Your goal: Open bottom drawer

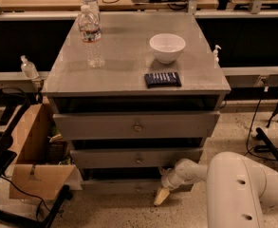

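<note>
Cardboard box (32,158) noted on the floor, left of the cabinet, flaps open.

Tabletop (124,61) of the cabinet: a water bottle (91,32) stands upright toward the left rear. A white bowl (167,47) is seen right of centre, with a dark blue packet (162,79) lying flat near the front edge, just in front of the bowl.

Three grey drawer fronts are stacked below. The top drawer (96,126) is the widest, and the middle drawer (105,158) is narrower. The bottom drawer (112,186) is the slimmest and lies just above the floor. Its front appears shut or very nearly so, as no tray interior is exposed. Its knob (137,188) is only faintly made out at the centre.

The hand (160,196) is seen low, in front of the right part of the bottom drawer front, right of the knob and just above the floor. It is fully open, and no hold on the knob is seen. The white arm (243,189) fills the lower right.

Step judged: the approach to the knob, with the grasp not yet made and the pull not begun.

Next move, as judged: the hand is to be shifted left onto the knob and closed on it. A straight pull outward from the cabinet is then called for, kept level so that the small knob is not slipped off.
</note>
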Controlling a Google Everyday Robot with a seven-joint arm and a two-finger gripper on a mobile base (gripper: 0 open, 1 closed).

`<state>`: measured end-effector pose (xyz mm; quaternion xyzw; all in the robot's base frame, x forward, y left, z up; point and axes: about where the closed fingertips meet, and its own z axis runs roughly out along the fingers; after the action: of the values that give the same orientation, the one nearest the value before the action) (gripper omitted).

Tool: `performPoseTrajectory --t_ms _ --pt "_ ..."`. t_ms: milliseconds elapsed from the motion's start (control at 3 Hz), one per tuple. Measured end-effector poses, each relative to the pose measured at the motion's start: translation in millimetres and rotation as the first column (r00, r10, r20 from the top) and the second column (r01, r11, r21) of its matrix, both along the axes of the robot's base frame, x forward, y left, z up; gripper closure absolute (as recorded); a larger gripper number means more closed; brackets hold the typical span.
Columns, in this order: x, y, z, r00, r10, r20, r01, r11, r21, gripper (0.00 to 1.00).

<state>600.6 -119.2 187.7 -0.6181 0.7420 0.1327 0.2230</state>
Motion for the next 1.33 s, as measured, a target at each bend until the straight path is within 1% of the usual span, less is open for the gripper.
performPoseTrajectory --t_ms 333,667,1000,1333 --pt "-1 1 -1 1.0000 0.002 -0.002 -0.002 1.000 0.001 0.05" --pt "-3 3 -3 1.0000 0.004 -0.005 -0.004 1.000 0.002 0.21" --pt "-19 -3 -3 0.9989 -0.019 -0.042 0.017 0.999 -0.032 0.45" --pt "-54 -16 2 0.9892 -0.079 -0.123 0.067 0.992 -0.103 0.68"
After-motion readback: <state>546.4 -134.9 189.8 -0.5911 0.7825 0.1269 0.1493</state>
